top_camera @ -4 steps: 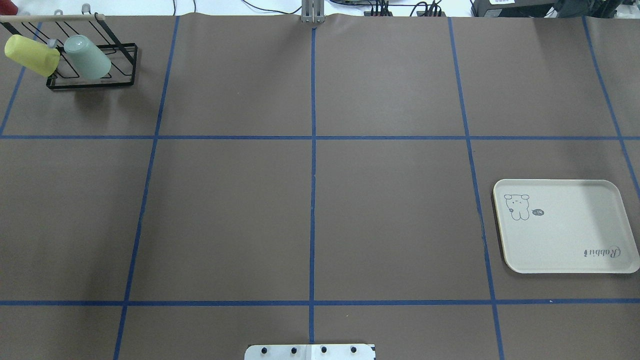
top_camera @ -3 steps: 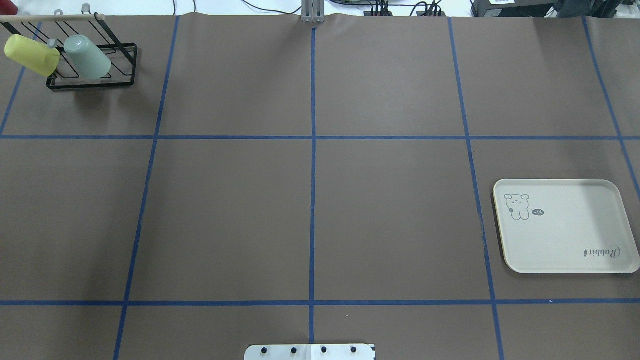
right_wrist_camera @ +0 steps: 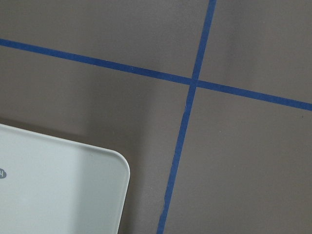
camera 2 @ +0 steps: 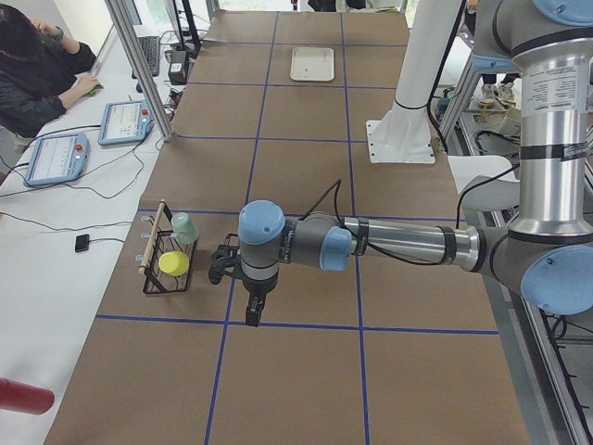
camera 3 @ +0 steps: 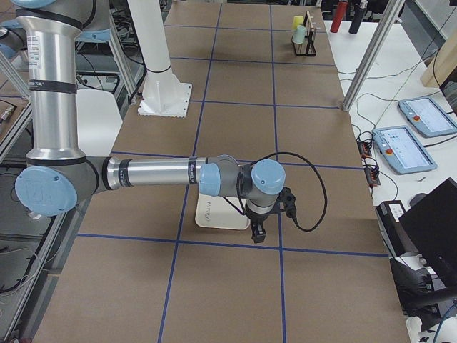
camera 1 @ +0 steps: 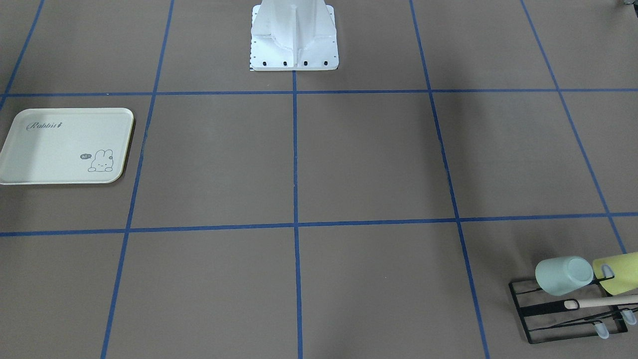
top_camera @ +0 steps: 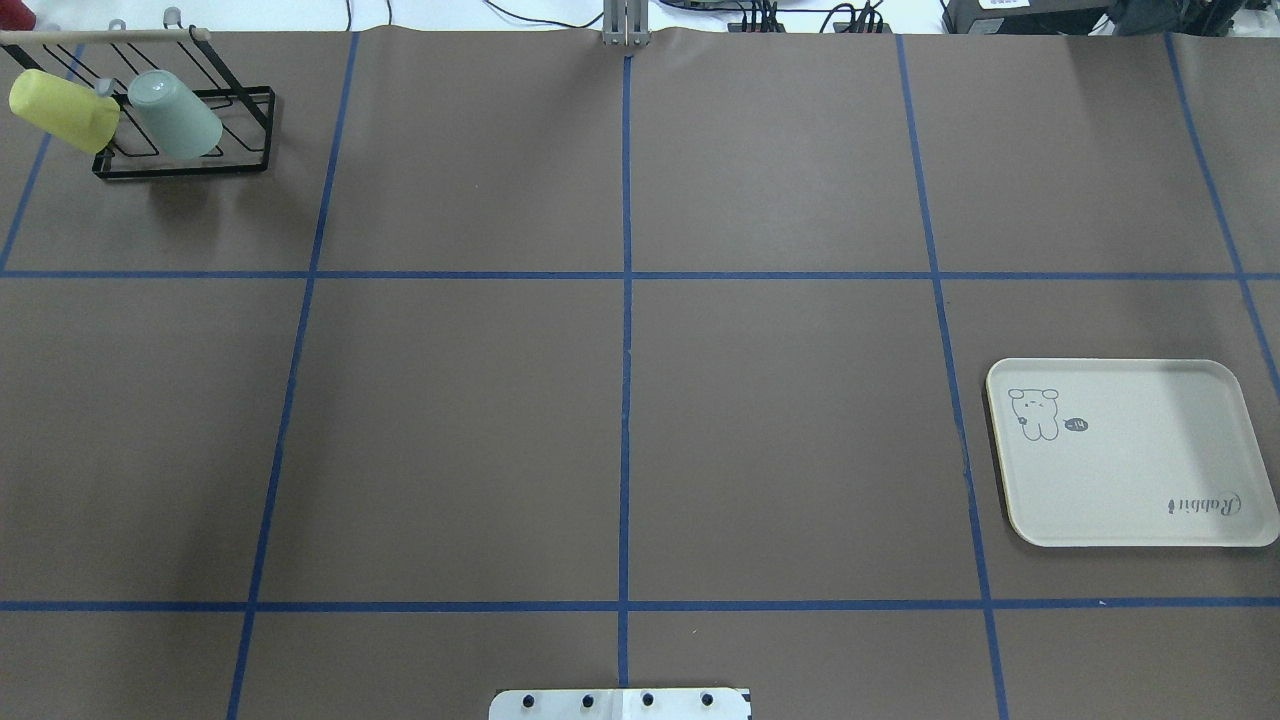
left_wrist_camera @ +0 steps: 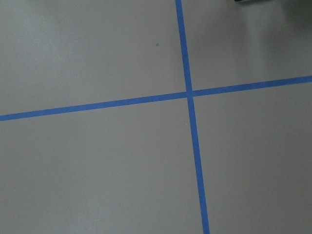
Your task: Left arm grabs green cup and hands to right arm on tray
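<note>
The left tool (camera 2: pixel 251 318) hangs pointing down from the near arm in the left side view, above the tabletop (top_camera: pixel 780 420) and high over a line of blue tape (left_wrist_camera: pixel 187 95). It shows only in that side view, so I cannot tell whether it is wide or narrow. Its wrist camera sees only brown paper and a tape crossing. Just beside it stands the black wire rack (top_camera: pixel 180 173), at the far left corner of the overhead view.

The green cup (top_camera: pixel 175 115) sits on that rack, tilted, mouth down and base up. The yellow-green cup (top_camera: pixel 62 110) leans just beside it, towards the tabletop's left end. A wooden rod (top_camera: pixel 100 36) runs along the rack's far side.

The right tool (camera 3: pixel 255 236) also points down, at the edge of the tray (top_camera: pixel 1130 460). It too shows only from the side, so its opening cannot be told. Its wrist camera shows one rounded corner of the tray and a tape crossing. The tray lies flat near the tabletop's right end, well apart from the rack and cups.
</note>
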`<action>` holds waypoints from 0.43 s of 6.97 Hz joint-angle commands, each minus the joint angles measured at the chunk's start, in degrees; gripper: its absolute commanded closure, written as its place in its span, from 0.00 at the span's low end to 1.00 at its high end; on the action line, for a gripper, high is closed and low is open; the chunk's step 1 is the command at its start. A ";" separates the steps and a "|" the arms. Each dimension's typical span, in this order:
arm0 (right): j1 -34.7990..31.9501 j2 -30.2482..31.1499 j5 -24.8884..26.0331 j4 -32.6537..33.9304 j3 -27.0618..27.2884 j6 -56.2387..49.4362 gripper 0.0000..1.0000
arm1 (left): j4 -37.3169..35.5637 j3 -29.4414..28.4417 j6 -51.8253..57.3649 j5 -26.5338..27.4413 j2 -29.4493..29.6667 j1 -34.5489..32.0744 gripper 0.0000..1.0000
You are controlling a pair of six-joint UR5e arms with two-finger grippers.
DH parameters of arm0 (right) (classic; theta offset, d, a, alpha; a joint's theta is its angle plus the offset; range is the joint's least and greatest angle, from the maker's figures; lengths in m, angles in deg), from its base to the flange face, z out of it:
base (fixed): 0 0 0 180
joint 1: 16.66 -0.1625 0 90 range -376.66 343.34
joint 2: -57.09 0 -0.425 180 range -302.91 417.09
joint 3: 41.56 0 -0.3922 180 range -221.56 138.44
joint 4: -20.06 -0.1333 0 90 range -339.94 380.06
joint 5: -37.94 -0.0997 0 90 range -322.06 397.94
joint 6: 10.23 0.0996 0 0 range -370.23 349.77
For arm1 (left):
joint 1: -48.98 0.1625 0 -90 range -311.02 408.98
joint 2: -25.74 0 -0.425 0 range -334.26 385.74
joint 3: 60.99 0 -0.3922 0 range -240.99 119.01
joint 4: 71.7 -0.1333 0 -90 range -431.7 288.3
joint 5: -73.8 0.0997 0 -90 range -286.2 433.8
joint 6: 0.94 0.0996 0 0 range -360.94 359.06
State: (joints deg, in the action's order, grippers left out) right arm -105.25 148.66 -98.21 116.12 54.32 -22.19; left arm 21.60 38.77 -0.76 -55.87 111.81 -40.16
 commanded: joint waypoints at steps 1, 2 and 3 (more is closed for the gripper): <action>0.00 -0.07 0.00 0.00 0.01 0.00 0.01 | -10.18 0.35 -0.09 0.47 7.57 0.01 0.00; 0.00 -0.07 0.00 0.00 0.01 0.00 0.01 | -13.03 0.87 -0.09 0.64 10.66 0.10 0.00; 0.00 0.01 0.00 0.09 0.09 0.09 0.01 | -13.66 0.88 -0.26 0.73 12.87 0.97 0.00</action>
State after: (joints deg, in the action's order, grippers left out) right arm -105.25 148.60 -98.21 116.14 54.35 -22.16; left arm 10.25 39.45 -0.89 -55.30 121.37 -39.86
